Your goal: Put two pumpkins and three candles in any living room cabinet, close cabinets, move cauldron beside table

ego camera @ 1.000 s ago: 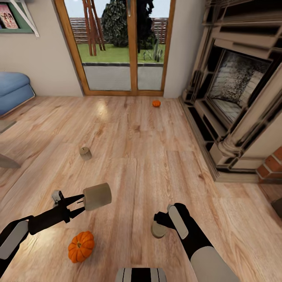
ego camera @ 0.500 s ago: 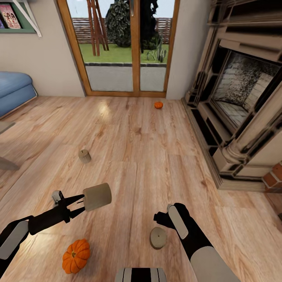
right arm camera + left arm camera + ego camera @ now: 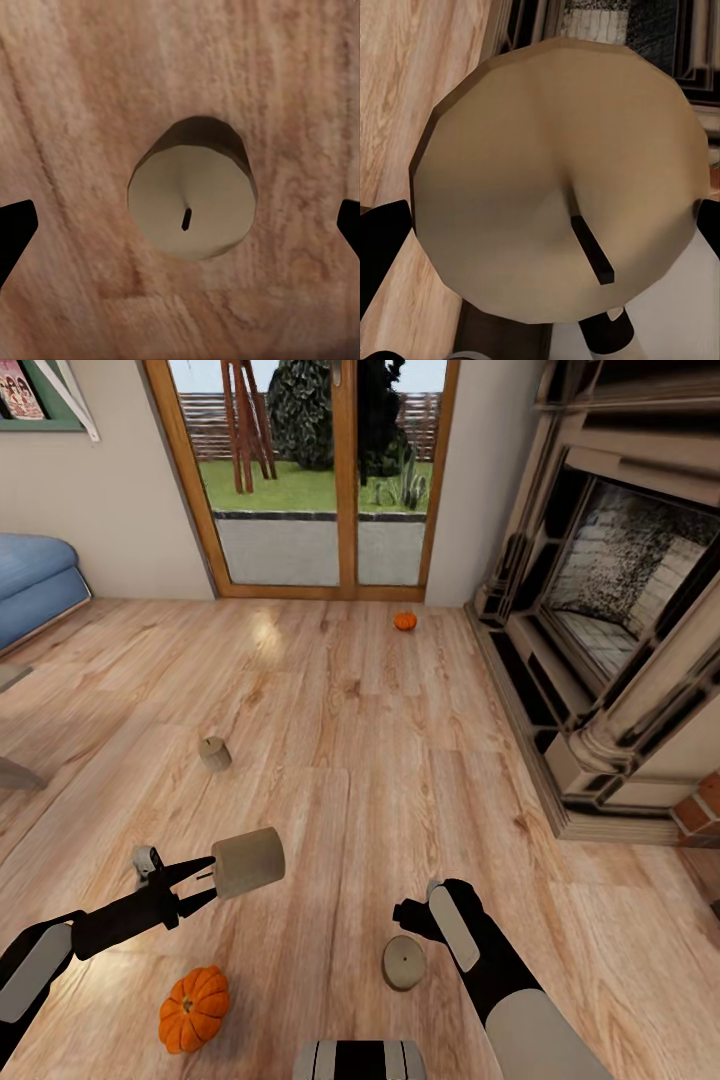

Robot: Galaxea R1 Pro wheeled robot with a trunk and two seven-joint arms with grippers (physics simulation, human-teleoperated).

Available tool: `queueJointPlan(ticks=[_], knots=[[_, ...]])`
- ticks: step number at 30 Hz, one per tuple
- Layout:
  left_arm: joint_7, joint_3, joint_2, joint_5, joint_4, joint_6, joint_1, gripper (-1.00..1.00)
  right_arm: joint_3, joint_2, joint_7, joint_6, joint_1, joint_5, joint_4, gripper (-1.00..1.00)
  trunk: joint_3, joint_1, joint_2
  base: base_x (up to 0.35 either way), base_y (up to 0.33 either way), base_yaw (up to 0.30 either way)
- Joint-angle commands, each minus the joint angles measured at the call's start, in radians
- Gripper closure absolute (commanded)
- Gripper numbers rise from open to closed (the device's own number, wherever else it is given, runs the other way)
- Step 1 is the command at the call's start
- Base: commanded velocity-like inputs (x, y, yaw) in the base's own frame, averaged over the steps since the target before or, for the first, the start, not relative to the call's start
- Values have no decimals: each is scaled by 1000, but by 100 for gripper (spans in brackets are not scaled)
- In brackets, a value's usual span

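I count three candles and two pumpkins. My left hand (image 3: pixel 205 880) is clamped on the first candle (image 3: pixel 247 862), holding it on its side above the wooden floor (image 3: pixel 400 760); in my left wrist view the candle's (image 3: pixel 559 180) round face and dark wick are right in front of the camera. The second candle (image 3: pixel 404 963) stands upright on the floor just below my right hand (image 3: pixel 412 920), whose black fingertips (image 3: pixel 15 229) are spread wide to either side of it (image 3: pixel 191 202) in the right wrist view, touching nothing. The third candle (image 3: pixel 214 753) stands on the floor farther ahead, to the left. One pumpkin (image 3: pixel 193 1009) lies on the floor near my left arm, close to me; the other pumpkin (image 3: pixel 405 621) sits well away, near the glass door (image 3: pixel 320 470) and the foot of the fireplace (image 3: pixel 620 620). A blue sofa (image 3: pixel 35 585) is at the left wall.
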Motion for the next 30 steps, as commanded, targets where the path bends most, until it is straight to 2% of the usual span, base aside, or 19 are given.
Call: queueJointPlan(ticks=[1,7,12,19,30], knots=[[1,0,0,1,0,0,0,100,0,0,0,-1,0,0,0,-100,0,0,0,0,0,0],[0,0,0,1,0,0,0,100,1,0,1,-2,0,1,-1,-100,0,0,0,0,0,0],[0,0,0,1,0,0,0,100,7,1,1,-3,0,2,-5,-100,-19,2,-1,0,0,0],[0,0,0,1,0,0,0,100,73,2,1,-17,0,1,-6,-100,-46,5,-3,0,0,163],[0,0,0,1,0,0,0,100,78,1,1,-18,0,-1,-6,-100,-89,10,-5,0,0,31]])
